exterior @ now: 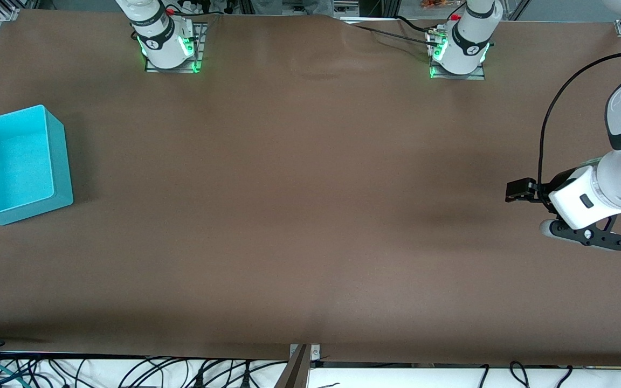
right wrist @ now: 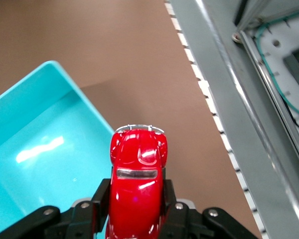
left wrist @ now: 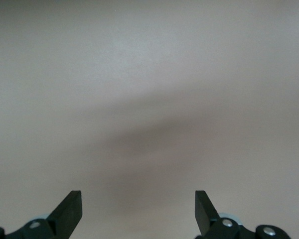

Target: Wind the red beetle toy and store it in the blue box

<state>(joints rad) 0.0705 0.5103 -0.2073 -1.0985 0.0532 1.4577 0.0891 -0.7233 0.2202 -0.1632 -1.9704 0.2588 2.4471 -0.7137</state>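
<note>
Meanwhile, the red beetle is riding in the right gripper above the box

Up in the air, the right gripper (right wrist: 138, 209) is clamping the small glossy red beetle-shaped toy car (right wrist: 138, 186) by its flanks, the black fingers (right wrist: 100, 201) pressing against both sides of the rounded body. From the right wrist view, the car is pointing nose outward, with its pale window and chrome bumper catching the light. It is hanging over the rim of the large turquoise rectangular plastic box (exterior: 14, 161), at the wall nearest the table's edge, so part of the car is sitting above the box's plain flat bottom and part above the brown table covering (exterior: 299, 215) beside it. This gripper is not showing in the front view.

On the table, the box is standing at the right arm's end, its walls upright and nothing visible inside.

Over at the left arm's end, the left gripper (left wrist: 138, 209) is hovering above bare brown covering, waiting. Its two dark fingertips (left wrist: 70, 209) are standing wide apart with nothing between them.
</note>
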